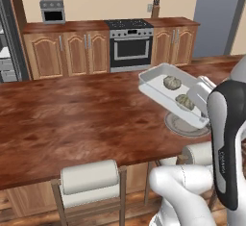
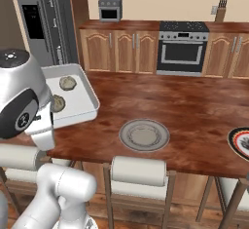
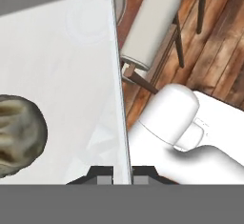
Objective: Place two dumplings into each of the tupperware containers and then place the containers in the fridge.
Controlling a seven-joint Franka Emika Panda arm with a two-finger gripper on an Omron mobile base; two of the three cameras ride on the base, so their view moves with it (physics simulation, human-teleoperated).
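Observation:
A white-grey rectangular tupperware container (image 1: 154,88) hangs tilted above the counter, holding two dumplings (image 1: 171,82) (image 1: 184,102). My gripper (image 1: 196,106) is shut on its near rim. In the hand view the rim (image 3: 117,75) runs up between my fingertips, with my gripper (image 3: 122,176) clamped on it and one dumpling (image 3: 19,137) close at the left. From the right base view the same container (image 2: 82,96) and its dumplings (image 2: 67,82) (image 2: 57,103) sit beside my arm. The dark grey fridge (image 2: 41,26) stands at the back left.
A round grey plate (image 2: 144,135) lies on the wooden counter (image 1: 72,119) below the tray. A plate with a dark striped rim (image 2: 240,143) sits at the right edge. Padded stools (image 1: 90,177) line the counter's near side. A steel oven (image 1: 130,44) stands at the back.

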